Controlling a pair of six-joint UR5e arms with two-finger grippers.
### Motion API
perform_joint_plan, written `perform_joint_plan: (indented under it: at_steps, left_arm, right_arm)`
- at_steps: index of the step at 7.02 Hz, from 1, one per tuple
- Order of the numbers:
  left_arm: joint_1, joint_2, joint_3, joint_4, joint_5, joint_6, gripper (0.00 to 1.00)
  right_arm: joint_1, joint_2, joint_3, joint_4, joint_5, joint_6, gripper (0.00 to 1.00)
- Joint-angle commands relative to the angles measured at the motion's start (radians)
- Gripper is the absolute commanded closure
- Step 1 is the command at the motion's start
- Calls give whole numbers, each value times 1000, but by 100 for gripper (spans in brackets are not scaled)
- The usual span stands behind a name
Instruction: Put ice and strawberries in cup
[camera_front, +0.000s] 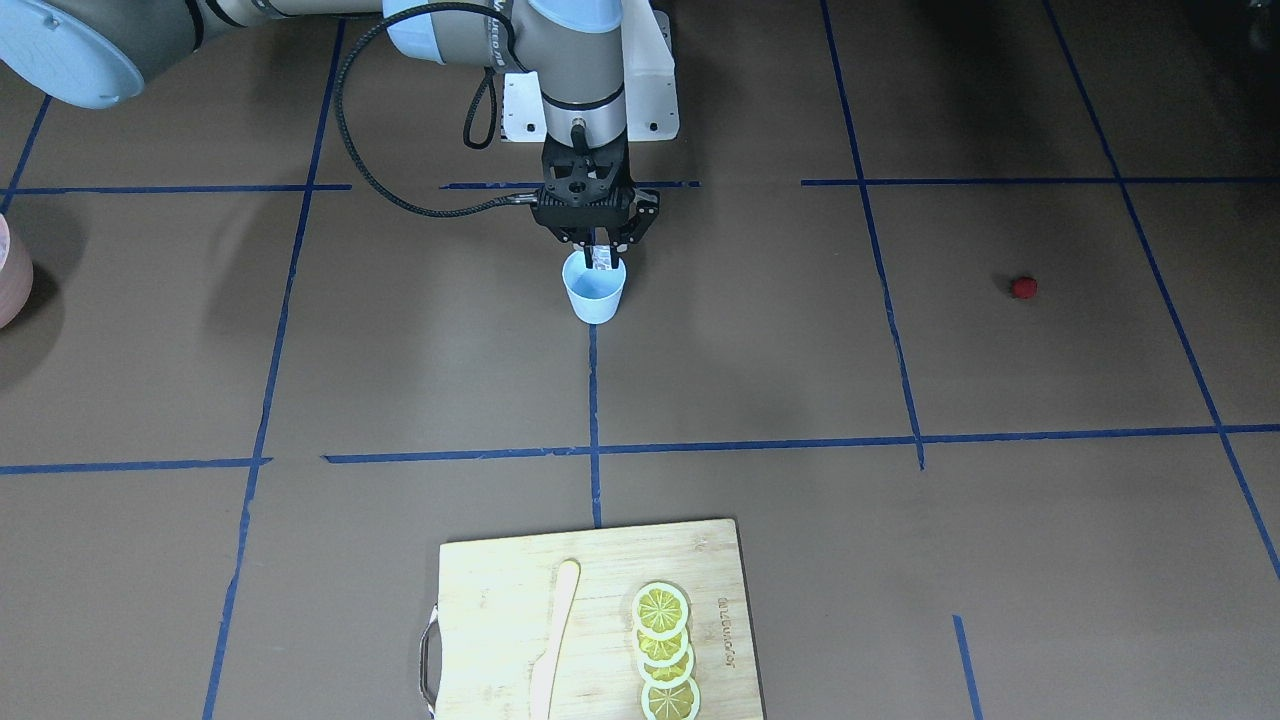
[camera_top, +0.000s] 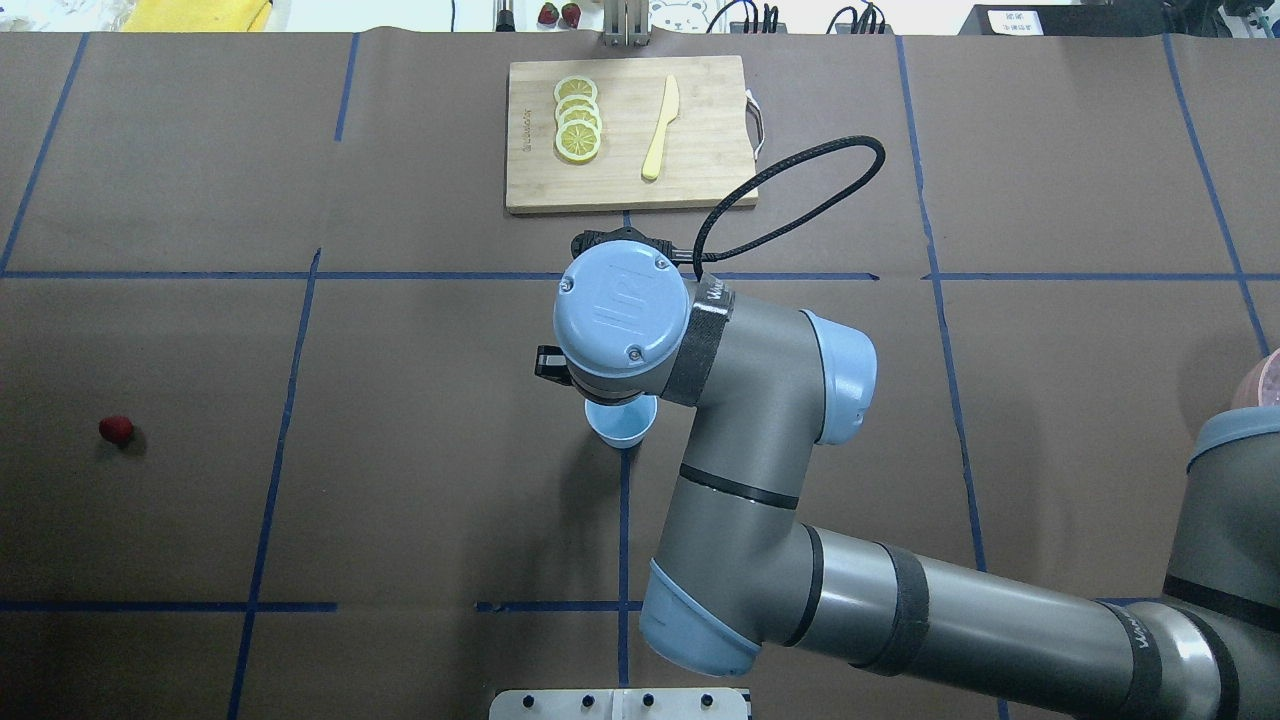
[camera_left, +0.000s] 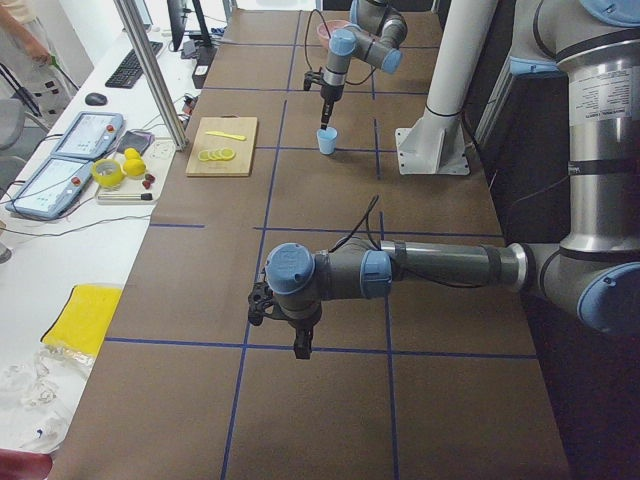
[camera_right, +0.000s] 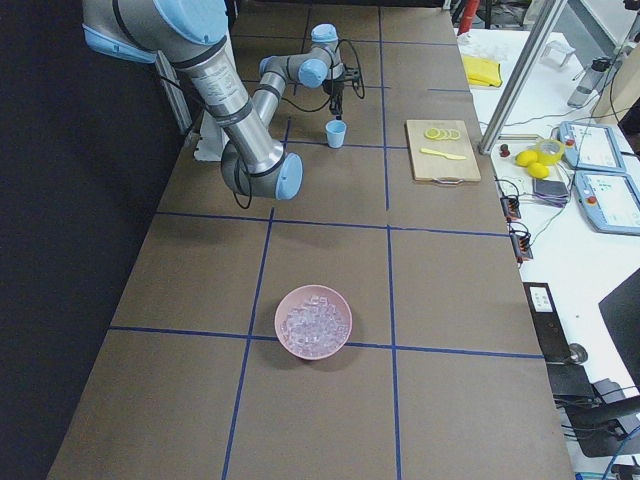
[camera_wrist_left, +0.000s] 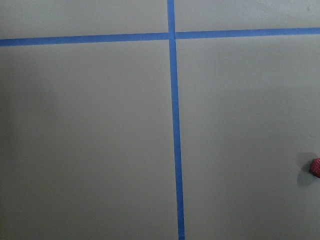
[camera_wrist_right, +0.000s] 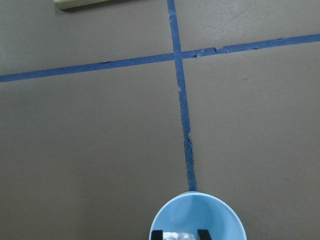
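The light blue cup stands near the table's middle, on a blue tape line. My right gripper hangs right above its mouth, shut on a small translucent ice cube. The right wrist view shows the cube between the fingertips, just over the cup. More ice fills the pink bowl. A tiny red strawberry lies alone on the robot's left side. My left gripper hovers over the table near it; I cannot tell whether it is open or shut.
A wooden cutting board at the far edge carries lime slices and a pale knife. Blue tape lines divide the brown table. The pink bowl sits on the robot's right side.
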Motion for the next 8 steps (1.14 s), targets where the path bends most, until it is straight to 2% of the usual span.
perform_joint_plan:
  at_steps: [1,2,6,7,8]
  left_arm:
    - [0,0,1,0,0,0,0]
    - [0,0,1,0,0,0,0]
    - [2,0,1,0,0,0,0]
    - [2,0,1,0,0,0,0]
    - [0,0,2,0,0,0,0]
  right_arm:
    - [-2,-3,-10,-2,-4,-3,80]
    - [-2,-3,-4,-2,-10,-8,1]
    - [13,0,5,-7,-4,-12,0]
    - [56,-12,8,-8,22,-28,0]
    - [126,-50,25,-7,109,-108,0]
